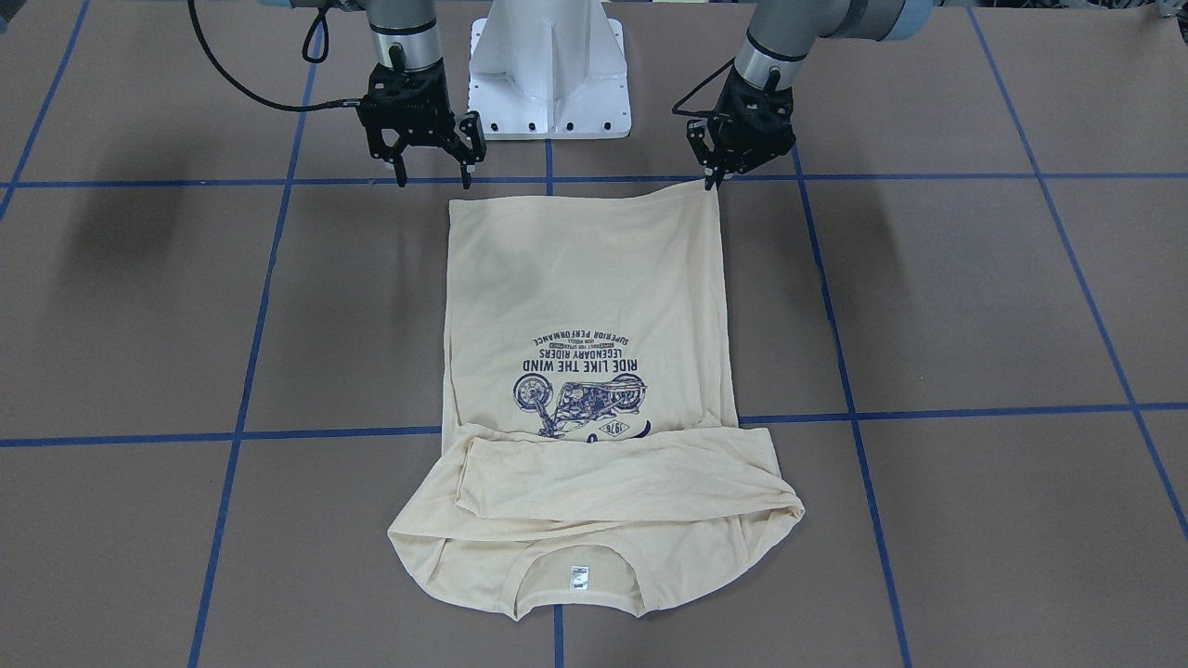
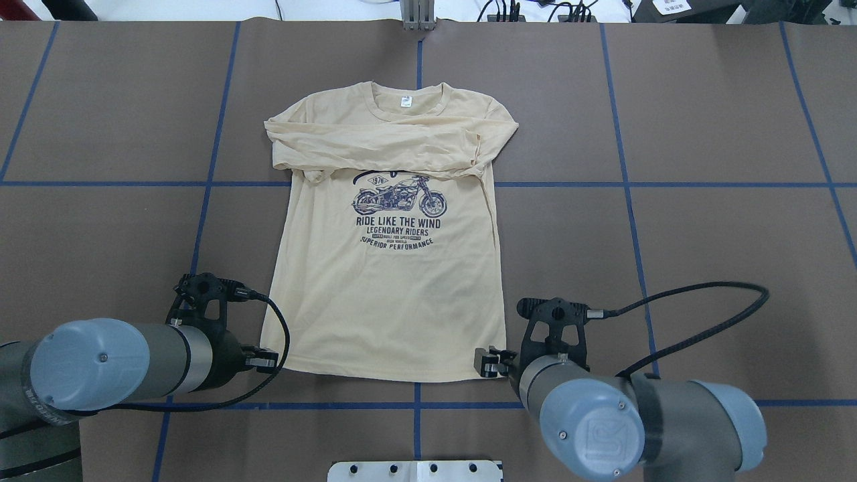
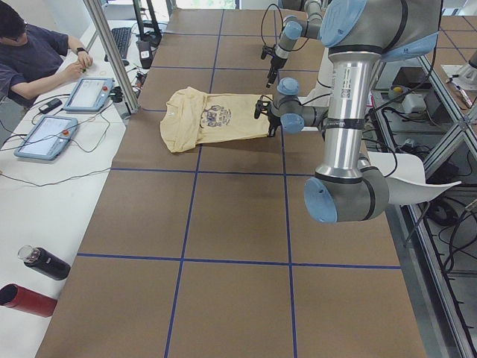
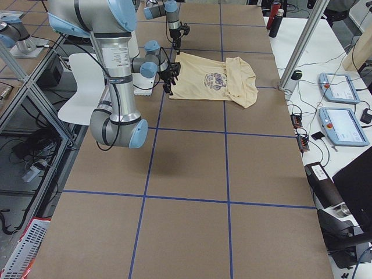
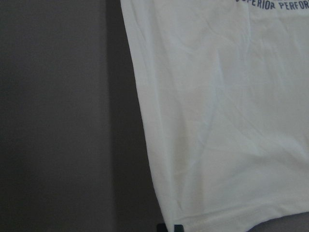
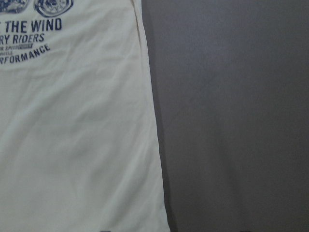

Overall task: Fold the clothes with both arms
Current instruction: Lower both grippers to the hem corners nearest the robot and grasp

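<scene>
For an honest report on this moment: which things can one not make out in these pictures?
- Top of the print: folded sleeves partly cover it, overhead and front-facing.
- Neck label: text too small, overhead and front-facing.
- Wrist views: the bottom edge cuts off nearly all of the left and the right gripper.

1. We find the T-shirt lying on the table with its left hem corner lifted, collar far from the robot, hem near it.
2. Its sleeves lie crosswise over the chest.
3. The left gripper is at the hem's left corner, and the right gripper is just beside the right corner.
4. The pedestal base stands behind the hem, between them.
</scene>
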Available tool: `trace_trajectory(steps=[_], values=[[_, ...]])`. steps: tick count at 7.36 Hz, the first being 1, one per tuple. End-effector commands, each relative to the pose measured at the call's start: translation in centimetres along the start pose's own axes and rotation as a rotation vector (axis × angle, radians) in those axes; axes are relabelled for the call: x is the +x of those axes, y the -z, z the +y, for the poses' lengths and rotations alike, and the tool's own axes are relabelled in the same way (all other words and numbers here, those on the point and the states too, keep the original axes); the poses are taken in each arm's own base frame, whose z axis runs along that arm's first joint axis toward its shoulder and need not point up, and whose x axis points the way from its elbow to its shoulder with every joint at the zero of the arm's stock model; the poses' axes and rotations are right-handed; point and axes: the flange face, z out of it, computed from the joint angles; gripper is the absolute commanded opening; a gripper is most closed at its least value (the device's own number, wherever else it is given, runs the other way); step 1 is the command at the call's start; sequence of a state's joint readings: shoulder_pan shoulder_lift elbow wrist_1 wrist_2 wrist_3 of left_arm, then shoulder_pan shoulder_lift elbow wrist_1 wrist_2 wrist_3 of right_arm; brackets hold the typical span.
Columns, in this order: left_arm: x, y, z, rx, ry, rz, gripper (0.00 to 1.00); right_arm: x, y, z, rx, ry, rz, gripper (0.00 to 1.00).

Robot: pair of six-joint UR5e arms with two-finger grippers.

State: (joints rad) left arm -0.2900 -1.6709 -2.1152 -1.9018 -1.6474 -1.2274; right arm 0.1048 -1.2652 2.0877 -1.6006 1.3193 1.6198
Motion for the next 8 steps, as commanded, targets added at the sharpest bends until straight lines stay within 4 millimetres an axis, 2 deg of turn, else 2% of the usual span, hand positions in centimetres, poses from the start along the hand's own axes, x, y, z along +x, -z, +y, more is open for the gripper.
trace_trajectory(steps=[1, 2, 5, 8], values=[[0.0, 0.1, 0.0, 0.001, 0.001, 0.000, 0.00, -0.5, -1.1, 3.9, -0.003, -0.020, 0.011, 0.52], [-0.1, 0.0, 0.0, 0.002, 0.001, -0.004, 0.00, -0.3, -2.0, 3.8, 0.003, -0.008, 0.028, 0.44], [-0.1, 0.1, 0.0, 0.004, 0.003, -0.003, 0.00, -0.1, -2.7, 1.6, 0.033, -0.017, 0.043, 0.44], [-0.2, 0.0, 0.0, 0.003, 0.002, -0.006, 0.00, -1.4, -4.5, 1.9, 0.055, -0.020, 0.009, 0.43]])
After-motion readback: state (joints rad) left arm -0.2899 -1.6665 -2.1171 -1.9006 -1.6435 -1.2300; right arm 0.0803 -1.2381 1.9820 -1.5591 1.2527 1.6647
